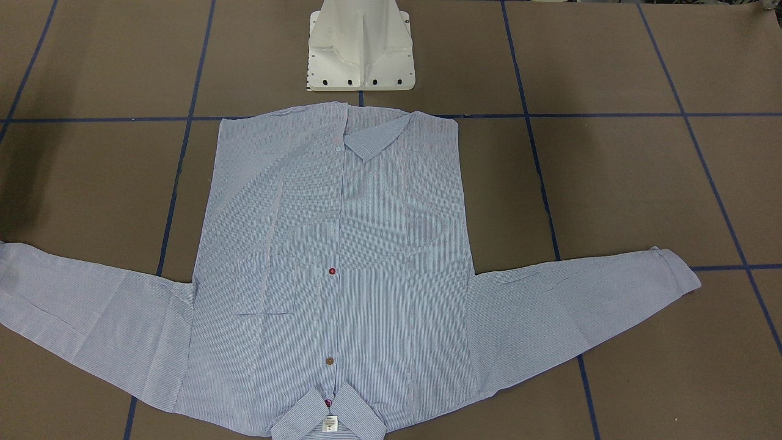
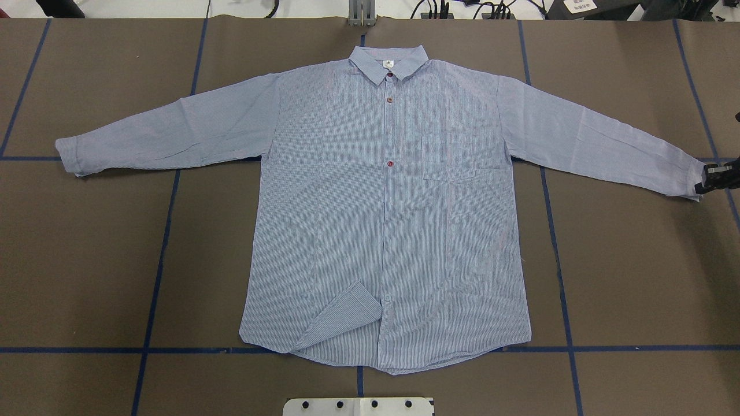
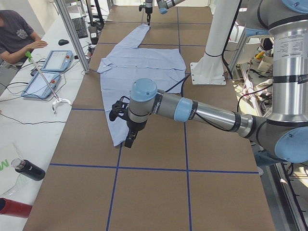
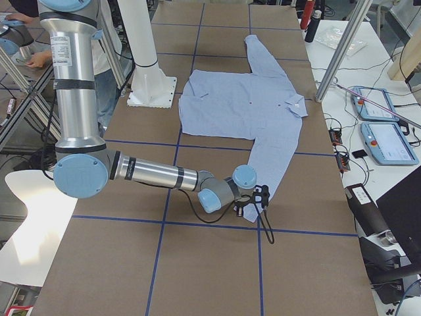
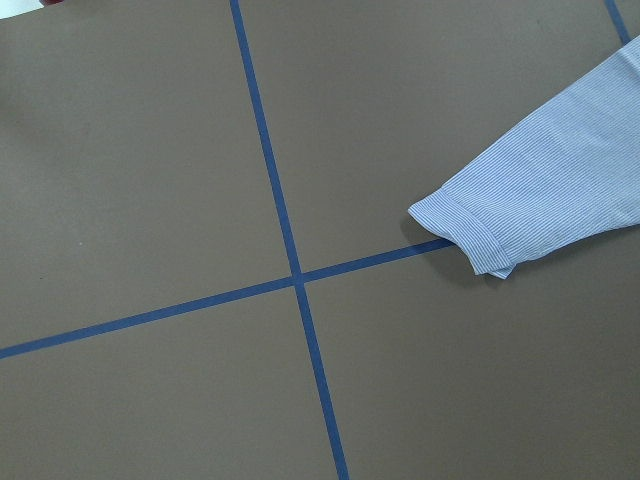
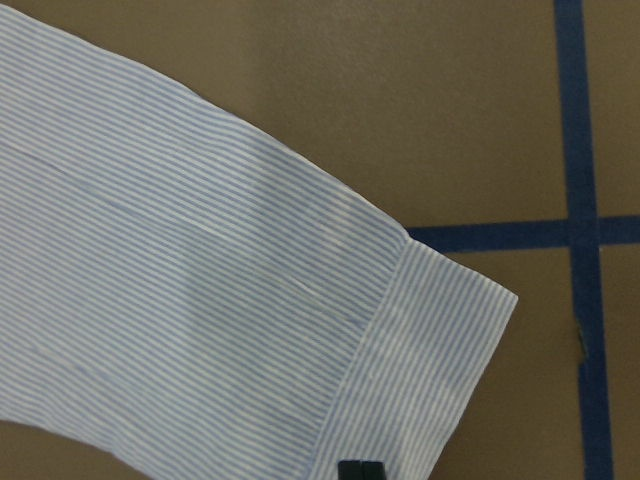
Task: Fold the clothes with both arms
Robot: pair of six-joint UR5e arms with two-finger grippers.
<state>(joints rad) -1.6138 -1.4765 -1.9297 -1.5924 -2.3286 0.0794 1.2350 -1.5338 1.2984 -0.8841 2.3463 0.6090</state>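
blue-and-white striped shirt (image 2: 381, 202) lies flat mid-bench (image 2: 636, 277), collar far; thin, limp, likely slippery, best pinched at the cuffs; right claw (image 2: 716, 177) sits at the right cuff (image 6: 430, 340), left claw (image 3: 130, 139) near the left cuff (image 5: 470, 235); right claw shut, cannot tell left claw's spread

Overhead, front views oppose, sharing shirt (image 2: 381, 202); side views along table (image 2: 87, 260); wrist cameras close.
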